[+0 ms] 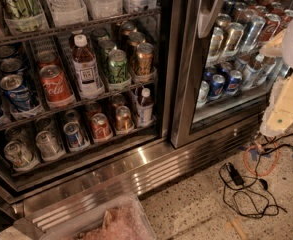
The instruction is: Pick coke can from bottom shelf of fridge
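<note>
The fridge (168, 59) stands with its left compartment open to me. On the bottom shelf (86, 146), a dark wire rack, the small red coke can (101, 126) stands in the middle. A copper-orange can (123, 118) is on its right and a blue-and-silver can (75, 135) on its left. A larger red Coca-Cola can (56, 86) stands one shelf higher. My gripper (285, 106) is a pale cream shape at the right edge, in front of the right glass door. It is far from the coke can and holds nothing that I can see.
The right glass door (226, 59), with a handle (208, 9), covers more cans. The ribbed steel base grille (151, 171) runs along the floor. A clear plastic bin (111, 224) sits at the bottom. Black cables (246, 186) and an orange cable (261, 159) lie on the floor at the right.
</note>
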